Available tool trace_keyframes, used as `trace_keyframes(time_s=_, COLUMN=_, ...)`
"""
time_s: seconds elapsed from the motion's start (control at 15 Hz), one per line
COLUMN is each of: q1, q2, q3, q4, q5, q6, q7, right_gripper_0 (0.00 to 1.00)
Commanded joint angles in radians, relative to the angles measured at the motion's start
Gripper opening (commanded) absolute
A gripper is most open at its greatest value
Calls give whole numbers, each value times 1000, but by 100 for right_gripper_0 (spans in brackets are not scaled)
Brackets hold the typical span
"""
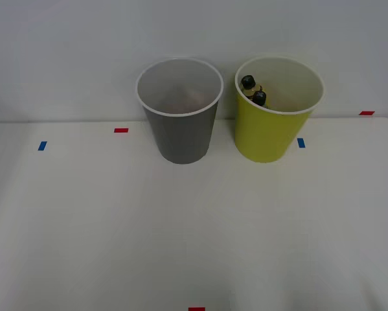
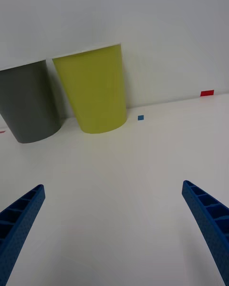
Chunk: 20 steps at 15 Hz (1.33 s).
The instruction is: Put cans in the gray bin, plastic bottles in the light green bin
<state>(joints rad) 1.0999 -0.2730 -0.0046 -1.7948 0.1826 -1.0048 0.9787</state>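
The gray bin [image 1: 179, 133] stands upright at the back of the white table, and the light green bin [image 1: 265, 133] stands just to its right. Two plastic bottles [image 1: 253, 91] with black caps lean against the green bin's inner wall. Low inside the gray bin lies a dim orange shape, too faint to tell whether it is a can. In the right wrist view, my right gripper [image 2: 113, 186] is open above bare table with nothing between its blue fingers [image 2: 210, 219]. It faces the gray bin [image 2: 28, 102] and the light green bin [image 2: 95, 90] from a distance.
Small red tape marks [image 1: 121, 130] and blue tape marks [image 1: 300, 142] dot the table [image 1: 194, 233]. A pale wall rises right behind the bins. Another red mark [image 1: 196, 309] lies at the near edge.
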Motion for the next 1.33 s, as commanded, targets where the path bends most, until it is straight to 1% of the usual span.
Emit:
trace_keyframes(time_s=0.07, q1=0, q2=0, q3=0, q4=0, q5=0, q6=0, q7=0, right_gripper_0=100)
trace_keyframes(time_s=1.33, q1=0, q2=0, q3=0, q4=0, q5=0, q6=0, q7=0, right_gripper_0=100)
